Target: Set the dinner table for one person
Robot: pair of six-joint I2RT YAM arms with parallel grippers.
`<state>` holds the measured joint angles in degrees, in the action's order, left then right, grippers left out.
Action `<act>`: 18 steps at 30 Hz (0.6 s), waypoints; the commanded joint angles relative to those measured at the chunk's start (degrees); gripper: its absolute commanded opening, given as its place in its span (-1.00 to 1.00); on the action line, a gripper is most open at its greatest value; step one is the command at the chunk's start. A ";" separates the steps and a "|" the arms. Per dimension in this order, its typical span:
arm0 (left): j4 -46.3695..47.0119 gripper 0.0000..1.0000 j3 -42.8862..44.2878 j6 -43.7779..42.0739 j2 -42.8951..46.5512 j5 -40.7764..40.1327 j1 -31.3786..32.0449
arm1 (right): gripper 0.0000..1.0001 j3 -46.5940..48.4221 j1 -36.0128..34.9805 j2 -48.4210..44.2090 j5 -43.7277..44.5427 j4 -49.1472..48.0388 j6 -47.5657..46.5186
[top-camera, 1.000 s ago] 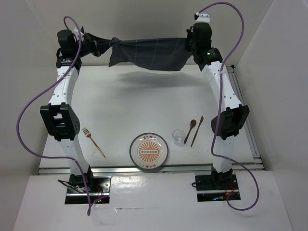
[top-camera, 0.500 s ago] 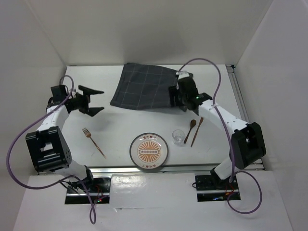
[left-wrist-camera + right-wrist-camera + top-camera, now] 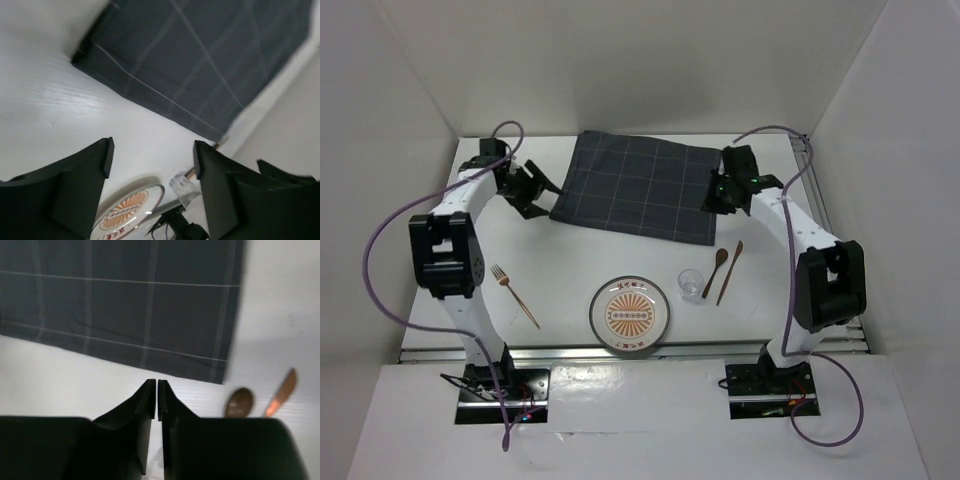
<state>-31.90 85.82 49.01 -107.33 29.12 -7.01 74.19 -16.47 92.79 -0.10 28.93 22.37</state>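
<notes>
The dinner table (image 3: 580, 255) is a white top. A dark grey checked cloth (image 3: 640, 188) lies spread flat at its back. My left gripper (image 3: 532, 195) hovers open by the cloth's left edge; in the left wrist view nothing lies between its fingers (image 3: 100, 165), and the cloth (image 3: 200, 65) is beyond them. My right gripper (image 3: 720, 195) is by the cloth's right edge. In the right wrist view it (image 3: 156, 385) is shut and empty over bare table, just off the cloth (image 3: 125, 305).
Near the front edge are a patterned plate (image 3: 631, 316), a clear glass (image 3: 691, 283), a wooden spoon (image 3: 718, 268) and knife (image 3: 730, 272) on the right, and a fork (image 3: 514, 294) on the left. White walls stand behind and beside the table.
Both arms held the cloth up by its corners, lowered it and let go. The cloth now lies flat. The left jaws opened; the right jaws opened, then shut again.
</notes>
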 commanded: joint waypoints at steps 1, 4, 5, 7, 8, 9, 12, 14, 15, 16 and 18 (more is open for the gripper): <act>-9.04 0.71 6.88 -4.89 -7.35 -11.26 2.78 | -0.55 -1.76 7.66 2.57 -13.32 3.16 9.70; -13.62 0.90 14.44 -6.29 -13.42 -20.39 6.29 | 0.42 -5.02 11.28 2.57 -19.40 -0.88 14.44; -13.63 0.93 16.46 -6.30 -14.48 -21.12 6.30 | 0.46 -5.55 12.50 3.35 -19.41 -0.89 15.24; -13.63 0.93 17.01 -6.30 -16.93 -21.13 7.01 | 0.46 -6.17 13.91 4.14 -20.20 -1.51 16.91; -14.15 0.89 17.88 -5.69 -17.64 -21.74 7.01 | 0.46 -6.86 13.92 5.02 -20.73 -2.20 18.48; -14.15 0.87 18.50 -5.08 -18.26 -22.52 7.53 | 0.46 -7.57 14.79 5.03 -20.73 -2.21 19.37; -13.63 0.76 18.50 -4.54 -20.02 -23.15 7.53 | 0.46 -8.80 15.59 7.30 -20.73 -3.44 22.18; -13.63 0.57 19.03 -3.93 -21.60 -23.15 7.53 | 0.46 -9.32 15.59 8.18 -21.25 -4.84 23.41; -13.63 0.47 19.03 -3.40 -21.61 -23.15 7.53 | 0.48 -9.33 15.59 9.06 -21.26 -4.85 23.42; -13.63 0.38 19.03 -3.40 -22.39 -23.15 7.53 | 0.48 -9.33 15.59 9.07 -21.26 -5.45 24.03; -12.93 -0.06 19.03 -3.40 -22.92 -21.92 7.53 | 0.48 -9.33 14.98 10.47 -22.05 -5.46 24.04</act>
<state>-44.14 103.53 45.58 -128.64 7.40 0.89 65.21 -1.30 102.08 -20.34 26.37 44.03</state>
